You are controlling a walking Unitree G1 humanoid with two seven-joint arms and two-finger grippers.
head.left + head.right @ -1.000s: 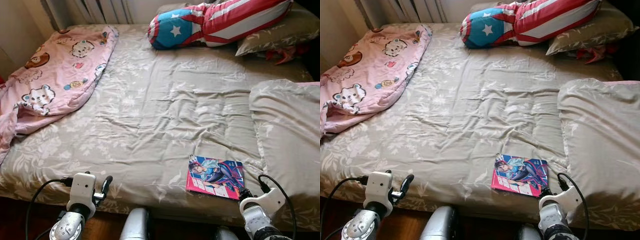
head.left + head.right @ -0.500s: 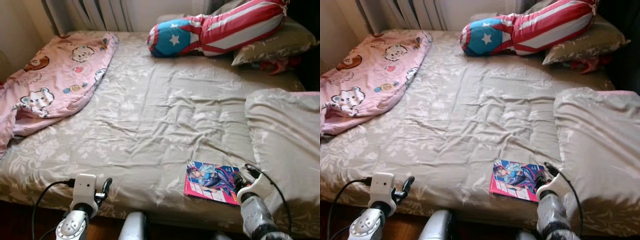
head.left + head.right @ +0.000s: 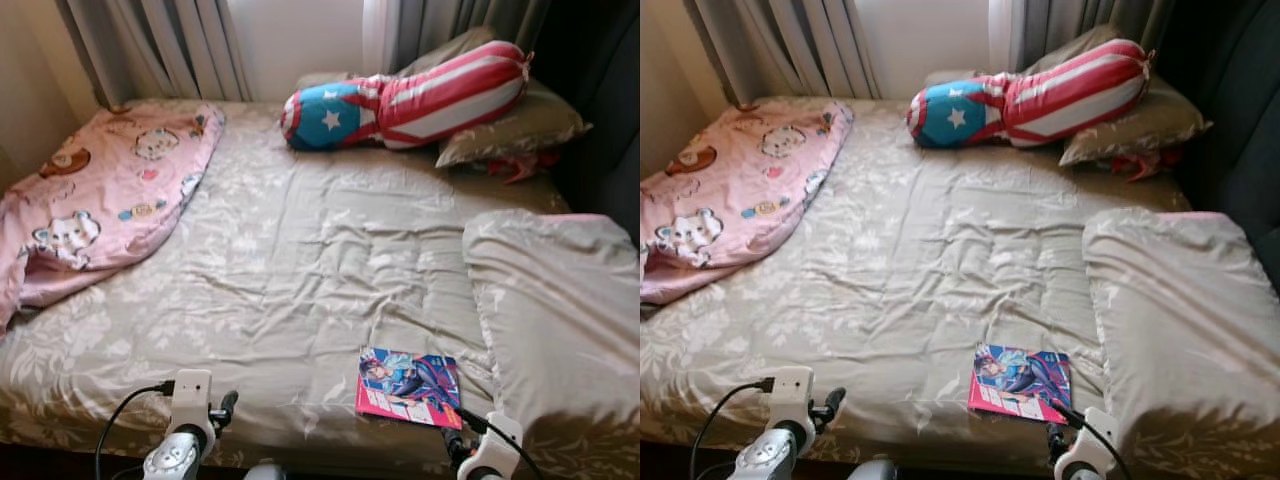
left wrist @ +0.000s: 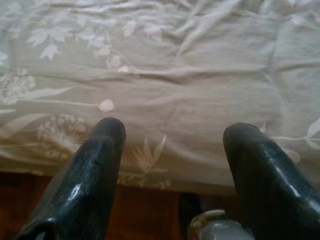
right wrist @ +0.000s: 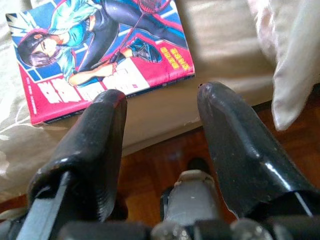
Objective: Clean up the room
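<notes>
Since a second ago the camera has tipped up, so the curtains (image 3: pixel 190 45) now show behind the bed (image 3: pixel 300 250), and both arms sit lower in the head views; the right gripper (image 5: pixel 160 112), which half a second ago reached up to the comic book's near right corner, has dropped back to the bed's edge. Nothing on the bed appears to have shifted.

That comic book (image 3: pixel 410 387) lies flat on the grey floral sheet close to the near edge, just left of the folded grey duvet (image 3: pixel 560 320). In the right wrist view its spine edge runs across the gripper's line of reach, so its long axis lies crosswise to the fingers (image 5: pixel 87 150), just beyond and a little to the left of their tips, not touching. The fingers are spread wide with nothing between them, over the bed's edge with wooden floor (image 5: pixel 155 165) beneath.

Well to the left, the left gripper (image 4: pixel 172 150) hovers at the near edge with fingers also wide and empty, facing bare sheet. The right arm is plainly nearer the book, so any pick-up would likely be its job: forward and slightly left to straddle the near corner.

Farther off lie a pink cartoon blanket (image 3: pixel 100 200) and a striped star cushion (image 3: pixel 410 95).
</notes>
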